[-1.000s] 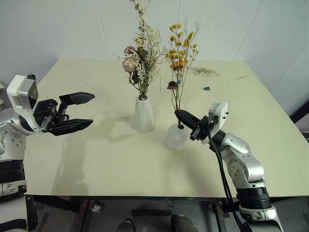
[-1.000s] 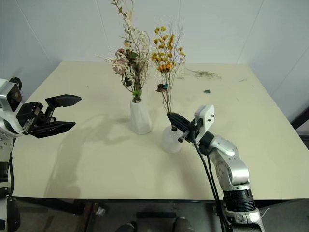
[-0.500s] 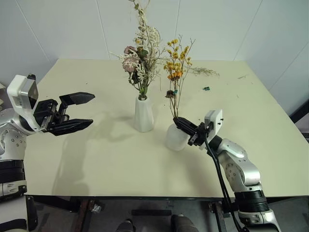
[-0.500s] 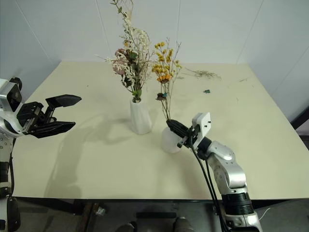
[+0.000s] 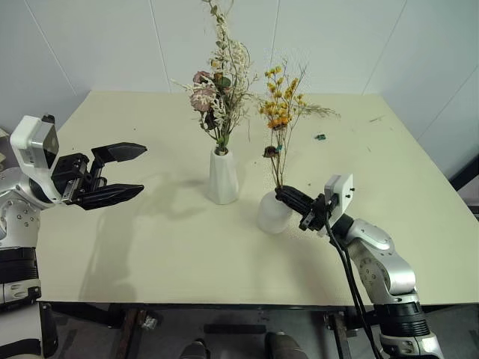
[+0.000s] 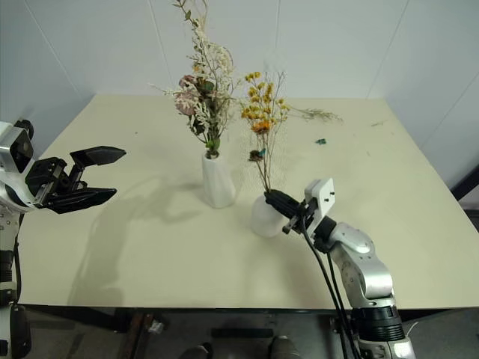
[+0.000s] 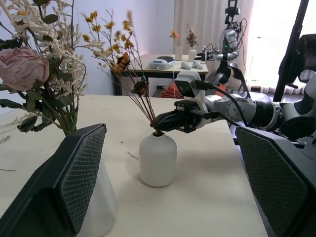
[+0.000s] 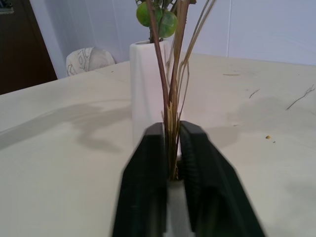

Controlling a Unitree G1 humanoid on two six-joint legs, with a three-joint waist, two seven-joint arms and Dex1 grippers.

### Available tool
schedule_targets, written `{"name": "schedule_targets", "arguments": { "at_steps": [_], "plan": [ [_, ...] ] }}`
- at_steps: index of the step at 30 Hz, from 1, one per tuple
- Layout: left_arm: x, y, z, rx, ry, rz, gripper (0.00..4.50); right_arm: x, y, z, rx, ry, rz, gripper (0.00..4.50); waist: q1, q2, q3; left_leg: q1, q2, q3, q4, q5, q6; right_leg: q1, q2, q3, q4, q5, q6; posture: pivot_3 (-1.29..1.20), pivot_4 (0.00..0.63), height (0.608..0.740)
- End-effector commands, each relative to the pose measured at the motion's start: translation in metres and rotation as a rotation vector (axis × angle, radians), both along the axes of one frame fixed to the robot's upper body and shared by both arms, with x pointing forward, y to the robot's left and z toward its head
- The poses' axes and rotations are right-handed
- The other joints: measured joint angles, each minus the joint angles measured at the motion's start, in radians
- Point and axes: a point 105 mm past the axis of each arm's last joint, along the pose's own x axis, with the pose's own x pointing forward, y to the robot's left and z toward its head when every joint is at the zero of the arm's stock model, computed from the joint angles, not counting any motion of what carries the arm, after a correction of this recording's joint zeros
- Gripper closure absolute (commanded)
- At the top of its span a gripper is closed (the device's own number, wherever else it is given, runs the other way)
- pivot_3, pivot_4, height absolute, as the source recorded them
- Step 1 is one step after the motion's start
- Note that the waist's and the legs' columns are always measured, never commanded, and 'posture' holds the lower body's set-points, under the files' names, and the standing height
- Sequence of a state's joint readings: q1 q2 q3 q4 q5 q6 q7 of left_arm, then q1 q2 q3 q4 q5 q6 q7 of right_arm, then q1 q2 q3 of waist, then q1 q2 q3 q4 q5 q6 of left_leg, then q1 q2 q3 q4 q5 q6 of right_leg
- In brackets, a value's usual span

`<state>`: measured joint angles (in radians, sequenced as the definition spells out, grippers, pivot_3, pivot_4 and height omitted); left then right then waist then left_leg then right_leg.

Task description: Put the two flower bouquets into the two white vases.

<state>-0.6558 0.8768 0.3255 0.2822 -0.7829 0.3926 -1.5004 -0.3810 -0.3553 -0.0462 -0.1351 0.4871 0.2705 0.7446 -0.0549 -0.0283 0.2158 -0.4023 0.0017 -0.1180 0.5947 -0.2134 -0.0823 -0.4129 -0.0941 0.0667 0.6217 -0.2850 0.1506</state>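
Observation:
The pink-and-white bouquet point(image 5: 213, 90) stands upright in the tall tapered white vase point(image 5: 222, 177) at the table's middle. Just right of it sits the round white vase point(image 5: 273, 213), and the thin yellow-orange bouquet point(image 5: 281, 105) rises from its mouth. My right gripper point(image 5: 288, 198) is level with that mouth. In the right wrist view its two fingers point(image 8: 148, 163) press against the sprig's stems point(image 8: 171, 98) from both sides. My left gripper point(image 5: 112, 173) hovers open and empty over the table's left side, well clear of both vases.
Loose dried twigs point(image 5: 318, 111) and a small green scrap point(image 5: 319, 137) lie on the cream table point(image 5: 150, 239) at the back right. White walls stand behind the table. The front edge runs just below my arms.
The yellow-orange bouquet has sunk lower into the round vase and its head leans more to the right. My right gripper came down with it to the vase mouth. The left arm has not moved.

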Motion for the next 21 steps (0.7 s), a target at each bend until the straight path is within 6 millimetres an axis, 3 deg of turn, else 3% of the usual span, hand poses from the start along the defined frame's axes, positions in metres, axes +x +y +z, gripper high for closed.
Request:
{"name": "schedule_targets", "arguments": {
  "at_steps": [1, 6, 10, 17, 21],
  "plan": [
    [-0.006, 0.0, 0.009, 0.021, -0.053, -0.02, 0.0, -0.007, 0.0, 0.013, -0.009, -0.049, 0.021, 2.91, 0.0, 0.0, 0.0, 0.0, 0.0, 0.0, 0.0, 0.0, 0.0, 0.0, 0.0, 0.0, 0.0, 0.0, 0.0, 0.0, 0.15, 0.74],
    [-0.005, 0.001, 0.008, 0.02, -0.056, -0.017, 0.0, -0.015, -0.007, 0.026, -0.084, -0.077, 0.037, 1.26, 0.002, 0.0, 0.0, 0.0, 0.0, 0.0, 0.0, 0.0, 0.0, 0.0, 0.0, 0.0, 0.0, 0.0, 0.0, 0.0, 0.15, 0.74],
    [-0.005, 0.001, 0.007, 0.018, -0.061, -0.014, 0.0, -0.019, -0.026, 0.033, -0.162, -0.077, 0.017, 0.03, 0.003, 0.0, 0.0, 0.0, 0.0, 0.0, 0.0, 0.0, 0.0, 0.0, 0.0, 0.0, -0.001, 0.0, 0.0, 0.0, 0.15, 0.74],
    [-0.001, 0.003, 0.005, 0.016, -0.058, -0.007, 0.0, -0.032, -0.076, 0.033, -0.387, 0.013, -0.004, 0.03, 0.01, 0.0, 0.0, -0.001, 0.0, 0.0, 0.0, 0.0, 0.0, 0.0, 0.0, 0.0, -0.002, 0.0, 0.0, 0.0, 0.15, 0.74],
    [0.004, 0.018, 0.004, 0.049, -0.056, 0.056, 0.0, -0.043, -0.101, 0.045, -0.458, 0.061, -0.019, 0.03, 0.011, 0.0, 0.0, -0.001, 0.0, 0.0, 0.0, 0.0, 0.0, 0.0, 0.0, 0.0, -0.002, 0.0, 0.0, 0.0, 0.15, 0.74]
  ]
}}
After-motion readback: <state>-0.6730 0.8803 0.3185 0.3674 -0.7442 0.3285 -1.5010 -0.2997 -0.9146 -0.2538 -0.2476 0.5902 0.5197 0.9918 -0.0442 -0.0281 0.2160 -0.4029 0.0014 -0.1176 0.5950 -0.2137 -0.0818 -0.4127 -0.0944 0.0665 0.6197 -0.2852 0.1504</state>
